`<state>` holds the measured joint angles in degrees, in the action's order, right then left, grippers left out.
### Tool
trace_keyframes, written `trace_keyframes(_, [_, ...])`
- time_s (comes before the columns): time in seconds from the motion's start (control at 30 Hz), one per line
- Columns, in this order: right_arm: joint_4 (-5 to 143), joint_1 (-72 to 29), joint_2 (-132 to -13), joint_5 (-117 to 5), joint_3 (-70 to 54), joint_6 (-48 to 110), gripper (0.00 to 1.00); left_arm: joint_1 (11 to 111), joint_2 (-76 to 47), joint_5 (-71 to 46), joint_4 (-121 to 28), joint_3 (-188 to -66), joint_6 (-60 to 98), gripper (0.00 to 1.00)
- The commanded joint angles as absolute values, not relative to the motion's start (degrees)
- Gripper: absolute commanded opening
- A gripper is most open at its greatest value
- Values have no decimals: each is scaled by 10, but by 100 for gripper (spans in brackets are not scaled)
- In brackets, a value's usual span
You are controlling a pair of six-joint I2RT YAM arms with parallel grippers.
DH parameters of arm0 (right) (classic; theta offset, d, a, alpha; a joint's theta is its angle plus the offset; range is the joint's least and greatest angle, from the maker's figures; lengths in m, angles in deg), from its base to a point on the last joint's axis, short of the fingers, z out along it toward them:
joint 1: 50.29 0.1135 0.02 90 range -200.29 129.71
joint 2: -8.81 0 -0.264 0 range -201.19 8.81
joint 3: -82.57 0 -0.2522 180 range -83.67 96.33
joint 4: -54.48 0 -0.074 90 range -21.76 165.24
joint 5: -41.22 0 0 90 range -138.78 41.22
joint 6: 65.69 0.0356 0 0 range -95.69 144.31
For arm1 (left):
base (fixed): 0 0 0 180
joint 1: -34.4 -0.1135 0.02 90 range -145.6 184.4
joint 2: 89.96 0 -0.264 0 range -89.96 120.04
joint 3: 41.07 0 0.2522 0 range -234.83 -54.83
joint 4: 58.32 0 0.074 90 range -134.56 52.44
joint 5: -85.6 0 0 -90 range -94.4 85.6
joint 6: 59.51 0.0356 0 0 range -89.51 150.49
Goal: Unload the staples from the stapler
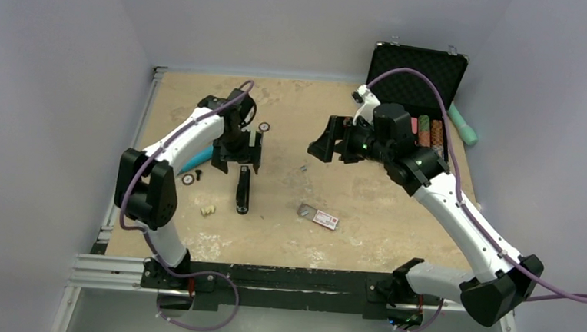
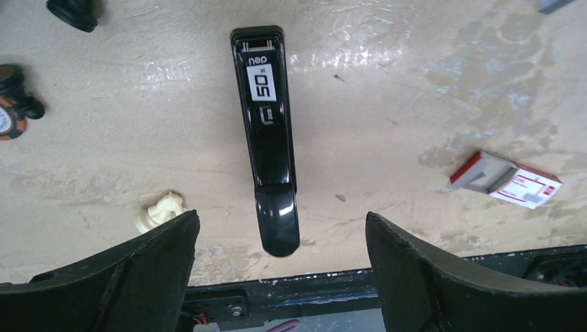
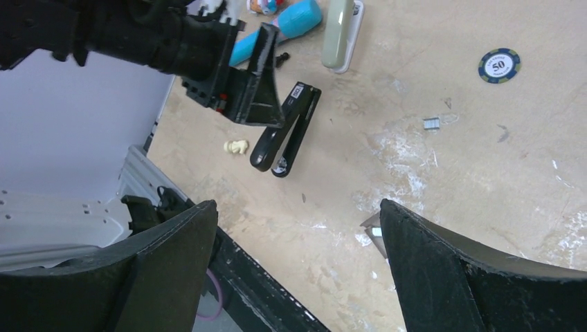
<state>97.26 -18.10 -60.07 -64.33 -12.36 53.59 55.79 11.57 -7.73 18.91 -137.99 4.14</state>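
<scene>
On the worn tan surface [image 1: 393, 241], left of its middle toward the near edge, the glossy black plastic stapler [image 1: 242, 190] is laid with its long axis running far edge to near edge. It is found just nearward of and below the left fingers [image 2: 138, 270], which are spread wide, empty, and set either side of its width. The right fingers [image 3: 166, 256], equally wide and empty, are held well apart toward the right edge, so the left arm is judged nearer; the small silver strip of loose staples [image 3: 432, 123] is shown clearly in the right wrist view.

Poker chip [image 2: 5, 122] half off-frame
</scene>
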Motion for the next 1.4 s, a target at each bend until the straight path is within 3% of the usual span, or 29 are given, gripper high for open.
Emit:
trace_keyframes(0.0, [974, -182, -558, -612, -119, 539, 91, 555, 46, -81, 196, -1396, 55, 93])
trace_keyframes(0.67, [954, -181, -377, -643, -295, 643, 91, 565, -289, -130, 282, -1214, 29, 94])
trace_keyframes(1.07, [1030, -151, -485, -491, -216, 535, 93, 565, -495, -121, 250, -1107, 23, 94])
trace_keyframes(1.37, [1013, -142, -646, -470, -138, 452, 92, 565, -485, -126, 222, -1109, 49, 94])
